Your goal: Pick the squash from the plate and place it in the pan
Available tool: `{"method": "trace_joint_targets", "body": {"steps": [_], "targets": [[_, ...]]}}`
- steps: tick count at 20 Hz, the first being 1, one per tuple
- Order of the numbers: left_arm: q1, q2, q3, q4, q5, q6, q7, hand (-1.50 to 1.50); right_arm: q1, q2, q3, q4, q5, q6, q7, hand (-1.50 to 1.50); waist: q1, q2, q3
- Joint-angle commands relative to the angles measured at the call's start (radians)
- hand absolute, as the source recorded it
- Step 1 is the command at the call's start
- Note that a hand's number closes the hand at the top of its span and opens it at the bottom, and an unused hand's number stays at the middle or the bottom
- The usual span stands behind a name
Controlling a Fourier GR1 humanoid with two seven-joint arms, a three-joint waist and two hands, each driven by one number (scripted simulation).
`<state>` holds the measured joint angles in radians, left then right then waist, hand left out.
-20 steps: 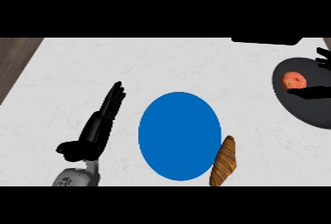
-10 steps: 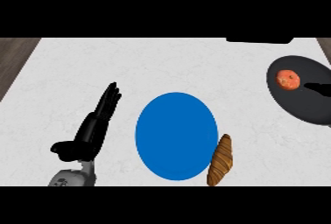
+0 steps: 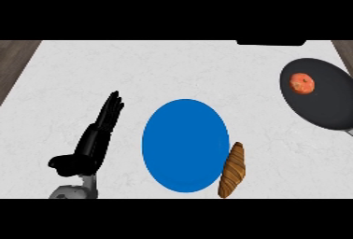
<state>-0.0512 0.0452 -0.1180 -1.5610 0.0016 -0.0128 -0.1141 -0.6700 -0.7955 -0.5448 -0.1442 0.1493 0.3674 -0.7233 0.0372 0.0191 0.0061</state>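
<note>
Squash (image 3: 301, 83) sits inside the dark pan (image 3: 329, 105), toward the pan's upper left part; we note it as a small round orange-red item resting on the pan's floor. We take the blue plate (image 3: 185, 145) as landmark: it lies flat on the white desk (image 3: 172, 70) and carries nothing. The pan lies up and to the right of the plate, well apart from it, and runs off the right edge of the view. A brown croissant (image 3: 232, 170) lies on the desk just beside the plate's lower right rim, long axis roughly upright in the view; we cannot tell whether it touches the rim.

We see the left hand (image 3: 96, 140) to the left of the plate, near it but apart from it. Its fingers are straight and extended, pointing up and slightly right across the desk, and the thumb juts out to the left near the wrist. It has hold of nothing. The grey forearm (image 3: 72, 190) enters below it from the lower edge.

We find no right hand in the head view. A dark object (image 3: 271, 42) shows at the top edge, above and right of the plate; we cannot identify it.
</note>
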Motion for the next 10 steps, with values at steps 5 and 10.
{"method": "trace_joint_targets", "body": {"steps": [5, 10], "targets": [[0.021, -0.020, -0.021, -0.001, -0.017, 0.013, -0.008, 0.00, 0.098, -0.028, 0.024, -0.032, 0.012, 0.162, -0.113, -1.50, -0.006, -0.005, -0.001], [-0.008, -0.028, -0.030, -0.037, -0.031, 0.033, 0.060, 0.00, 0.174, -0.019, 0.023, -0.045, 0.009, 0.136, -0.196, -1.50, -0.010, -0.006, 0.001]]}}
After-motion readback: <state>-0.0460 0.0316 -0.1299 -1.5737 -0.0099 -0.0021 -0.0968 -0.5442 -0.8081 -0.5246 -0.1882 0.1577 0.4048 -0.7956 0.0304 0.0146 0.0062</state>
